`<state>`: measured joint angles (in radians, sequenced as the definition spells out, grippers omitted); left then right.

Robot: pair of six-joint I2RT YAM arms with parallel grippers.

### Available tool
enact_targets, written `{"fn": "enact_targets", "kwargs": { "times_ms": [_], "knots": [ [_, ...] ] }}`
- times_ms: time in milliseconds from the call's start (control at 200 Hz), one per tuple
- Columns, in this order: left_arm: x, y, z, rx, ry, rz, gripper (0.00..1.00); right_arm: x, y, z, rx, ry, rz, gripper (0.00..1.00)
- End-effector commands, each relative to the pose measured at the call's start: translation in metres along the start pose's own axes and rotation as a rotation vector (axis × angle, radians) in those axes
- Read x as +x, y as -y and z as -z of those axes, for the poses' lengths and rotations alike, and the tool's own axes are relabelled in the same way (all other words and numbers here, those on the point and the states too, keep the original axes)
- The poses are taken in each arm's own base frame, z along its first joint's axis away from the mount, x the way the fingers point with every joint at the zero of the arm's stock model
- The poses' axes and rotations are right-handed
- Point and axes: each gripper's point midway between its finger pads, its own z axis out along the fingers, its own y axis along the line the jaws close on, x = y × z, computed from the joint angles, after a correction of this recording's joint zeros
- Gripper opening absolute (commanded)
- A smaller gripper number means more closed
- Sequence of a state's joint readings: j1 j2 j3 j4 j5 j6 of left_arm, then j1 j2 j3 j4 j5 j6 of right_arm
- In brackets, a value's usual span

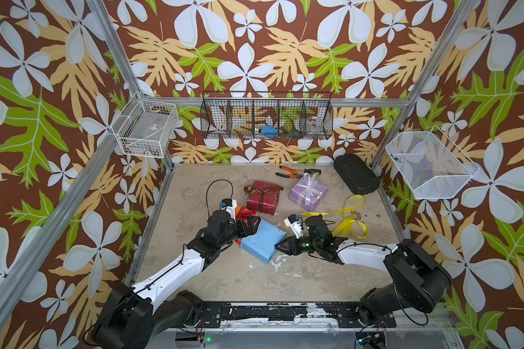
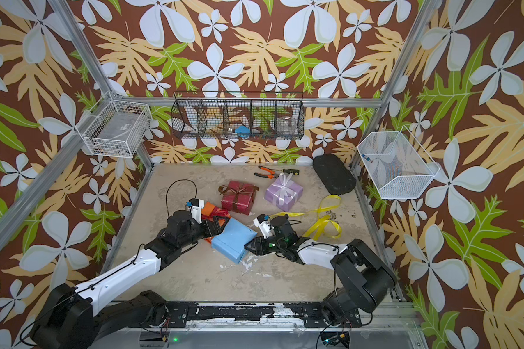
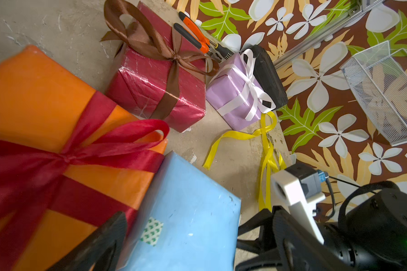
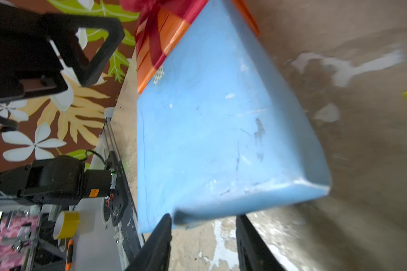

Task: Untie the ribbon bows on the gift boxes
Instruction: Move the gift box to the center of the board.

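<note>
counted one bow of four undone: found yellow ribbon (image 1: 348,225) loose on table (image 1: 224,272), near light blue box (image 1: 262,241) on its right; found that box bare, no ribbon on it. found three bows tied: red ribbon (image 3: 68,157) on orange box (image 3: 33,93), brown ribbon (image 1: 263,189) on dark red box (image 1: 256,202), white ribbon (image 1: 310,184) on lilac box (image 1: 300,196). judged task about a quarter through, three bows left to pull. placed orange box touching the blue one on its left, dark red and lilac boxes farther back, near orange-handled pliers (image 3: 194,31) and black case (image 1: 356,175).

saw left pincer (image 1: 250,226) with jaws wide apart, holding nothing, over the seam between orange and blue boxes, close to the red bow. saw right pincer (image 4: 203,217) with jaws partly apart at a near corner of the blue box; could not tell whether clamped or only straddling.

checked containers: black wire basket (image 1: 215,121) on back wall, with blue item (image 1: 268,131) in middle compartment, clear jar (image 1: 313,122) in right-end one, rest too murky to name. white wire basket (image 1: 139,145) on left wall, holding something clear and flat. white mesh basket (image 1: 436,184) on right wall, with only tiny bits in a corner, too small to name.
</note>
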<state>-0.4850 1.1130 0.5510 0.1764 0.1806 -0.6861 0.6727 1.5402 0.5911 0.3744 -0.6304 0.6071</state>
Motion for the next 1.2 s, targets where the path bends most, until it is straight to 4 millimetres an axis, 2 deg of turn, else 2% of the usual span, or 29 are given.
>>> {"fn": "enact_targets", "kwargs": {
  "times_ms": [0,155,210,320,460,571,661,731,1006,1196],
  "knots": [
    [-0.002,-0.001,0.000,-0.009,-0.002,-0.010,1.00,-0.003,-0.024,-0.017,-0.072,-0.003,0.020,0.45],
    [-0.001,-0.002,-0.003,-0.011,-0.009,-0.006,1.00,-0.002,-0.045,-0.034,-0.131,-0.036,0.046,0.46],
    [0.000,-0.002,-0.004,-0.012,-0.016,-0.007,1.00,-0.005,-0.048,-0.032,-0.132,-0.036,0.064,0.48],
    [0.002,-0.003,-0.004,-0.017,-0.027,-0.012,1.00,-0.013,-0.047,-0.016,-0.042,-0.026,0.132,0.59],
    [-0.003,-0.014,0.000,-0.089,-0.002,-0.028,1.00,-0.033,-0.025,0.007,0.148,0.044,0.204,0.68],
    [-0.011,-0.027,0.004,-0.153,0.053,-0.017,1.00,-0.045,-0.011,0.005,0.221,0.052,0.248,0.75],
    [-0.021,-0.037,0.008,-0.175,0.086,0.038,1.00,-0.052,-0.002,-0.005,0.254,0.053,0.278,0.78],
    [-0.031,-0.045,0.013,-0.183,0.115,0.077,1.00,-0.053,-0.002,-0.015,0.225,0.039,0.293,0.78],
    [-0.071,-0.082,0.038,-0.214,0.183,0.174,1.00,-0.035,-0.033,-0.058,0.032,-0.006,0.272,0.66],
    [-0.090,-0.090,0.048,-0.235,0.226,0.171,1.00,-0.028,-0.068,-0.099,-0.069,-0.043,0.271,0.60]
  ]
}}
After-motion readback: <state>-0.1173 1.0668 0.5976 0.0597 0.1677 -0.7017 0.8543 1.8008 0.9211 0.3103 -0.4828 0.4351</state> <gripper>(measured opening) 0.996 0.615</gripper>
